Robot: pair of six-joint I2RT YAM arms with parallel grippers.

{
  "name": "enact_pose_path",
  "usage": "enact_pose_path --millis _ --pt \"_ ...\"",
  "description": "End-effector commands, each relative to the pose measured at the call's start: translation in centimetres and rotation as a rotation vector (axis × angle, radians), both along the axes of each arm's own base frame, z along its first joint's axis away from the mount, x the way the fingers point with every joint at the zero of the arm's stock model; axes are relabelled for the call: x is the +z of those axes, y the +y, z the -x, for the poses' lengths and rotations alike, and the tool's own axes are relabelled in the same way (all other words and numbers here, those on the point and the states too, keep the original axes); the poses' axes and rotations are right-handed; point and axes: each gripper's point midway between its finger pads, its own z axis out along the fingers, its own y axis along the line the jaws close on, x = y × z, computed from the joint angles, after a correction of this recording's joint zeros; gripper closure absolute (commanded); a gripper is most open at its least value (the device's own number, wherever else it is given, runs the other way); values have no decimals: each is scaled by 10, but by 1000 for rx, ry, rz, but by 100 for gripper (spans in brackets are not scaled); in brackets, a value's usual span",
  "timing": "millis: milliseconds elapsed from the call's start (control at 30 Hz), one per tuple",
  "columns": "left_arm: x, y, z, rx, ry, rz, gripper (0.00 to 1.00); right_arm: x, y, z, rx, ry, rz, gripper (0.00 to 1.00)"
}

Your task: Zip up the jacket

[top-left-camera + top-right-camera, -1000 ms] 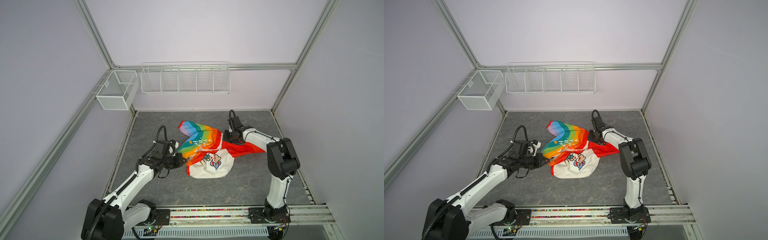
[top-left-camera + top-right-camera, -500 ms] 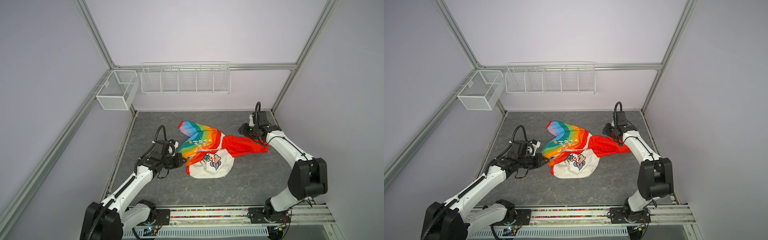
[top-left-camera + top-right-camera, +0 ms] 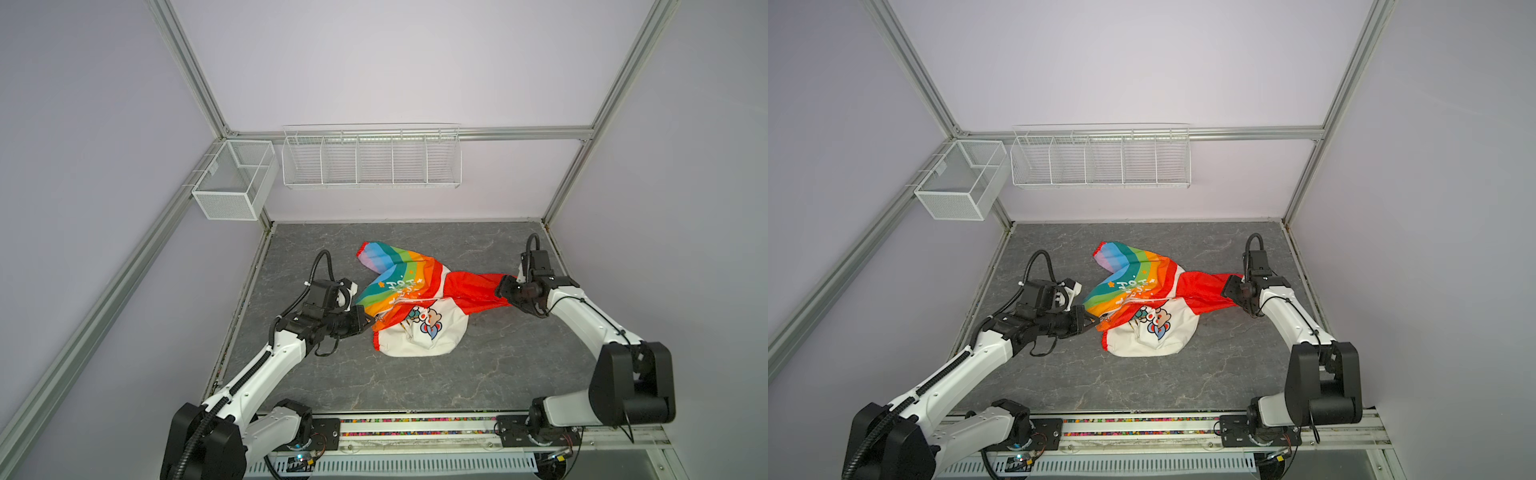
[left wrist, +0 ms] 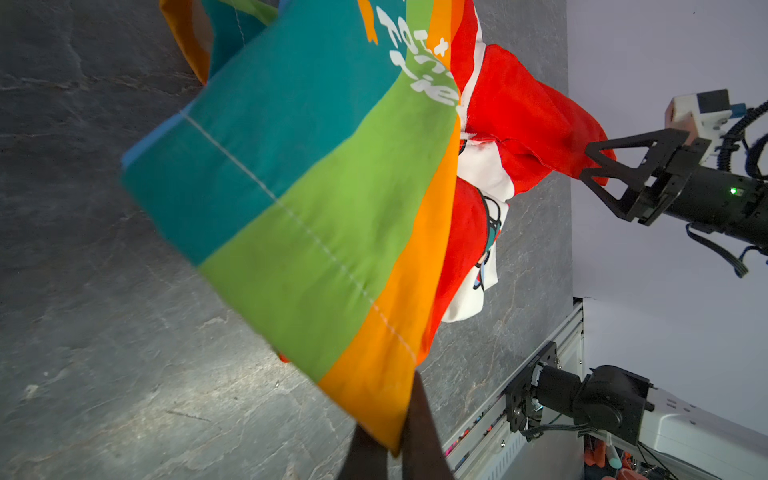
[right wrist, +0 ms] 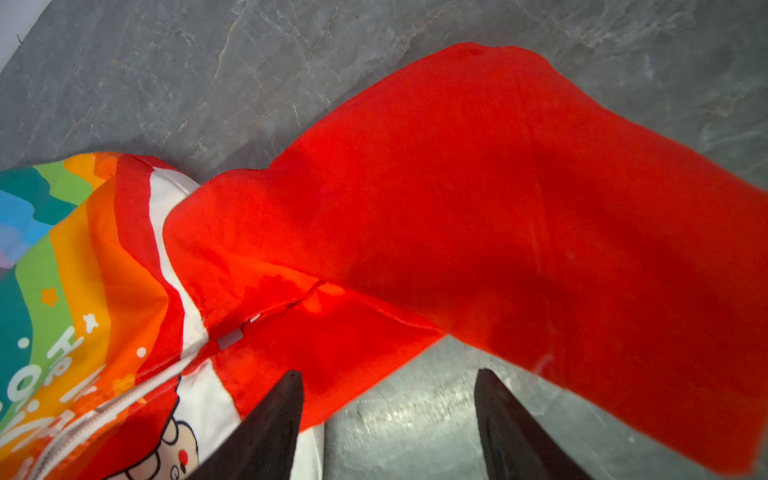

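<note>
- The jacket (image 3: pixel 409 303): crumpled on the grey table (image 3: pixel 415 382), with the rainbow half to the rear, the white cartoon half in front, and the red hood stretched out to the right.
- Left gripper (image 3: pixel 371 321): clamped on the jacket's near hem corner.
- Right gripper (image 3: pixel 502 289): at the hood's far tip.
- Wire rack (image 3: pixel 372 156) and mesh basket (image 3: pixel 232 183): mounted above the table's rear edge.

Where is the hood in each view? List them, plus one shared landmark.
Top view: hood right of centre.
Top view: hood right of centre.
Left wrist: hood beyond the rainbow half.
Right wrist: hood fills most of the frame.
Landmark: white lettering, in all four.
</note>
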Motion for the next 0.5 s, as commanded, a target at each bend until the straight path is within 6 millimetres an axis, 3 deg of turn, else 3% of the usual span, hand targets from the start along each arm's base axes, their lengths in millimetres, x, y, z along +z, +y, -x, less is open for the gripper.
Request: enact_pose_path --millis 0,67,100,200,467 --pt "7 -3 -2 -10 -21 25 100 11 -7 15 -54 -28 -4 28" --pt "7 -3 -1 -12 -21 26 100 13 -17 19 -87 -34 22 26" --pt "7 -3 -2 -10 -24 26 100 1 -25 28 -109 -4 44 24" --pt "8 -3 -1 -10 -27 30 100 -9 -39 31 -149 21 23 24" --pt "7 -2 1 -10 -23 27 100 -16 -43 12 -163 8 -38 25"
